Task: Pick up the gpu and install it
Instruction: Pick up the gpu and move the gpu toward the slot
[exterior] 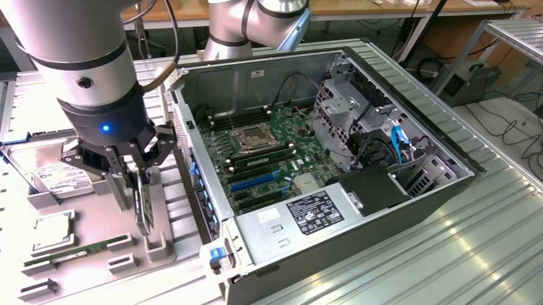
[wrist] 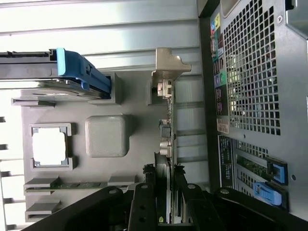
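The fingers (wrist: pixel 143 207) are set narrow, one against each flat face of the gpu (wrist: pixel 166 144), so the thin board appears to be pinched between them. The gripper (exterior: pixel 140 184) is pointed straight down and the grip is taken at the card's upper edge. This leaves the lower edge and the board's faces mostly untouched.

The gpu is held upright, with its foot out of its slotted holder (exterior: pixel 152 240). It looks lifted clear of that slot already. A metal bracket (wrist: pixel 169 67) is seen at the end of the card away from the fingers.

The holder is part of a grey tray (exterior: pixel 165 273), which is laid just beside the case (exterior: pixel 365 210), on the exterior view's left of it. Each part on the tray is given its own moulded seat, likely so that it can be gripped from above. The hard drive (exterior: pixel 51 176), the CPU (exterior: pixel 53 227) and the RAM stick (exterior: pixel 76 250) are all seated farther from the case than the gpu.

The case is laid on its side with the panel off, so the motherboard (exterior: pixel 271 149) is turned upward and can be reached from overhead. A blue slot (exterior: pixel 254 180) inside the case, near the wall closest to the tray, is seen without a card, so the install is not yet done.
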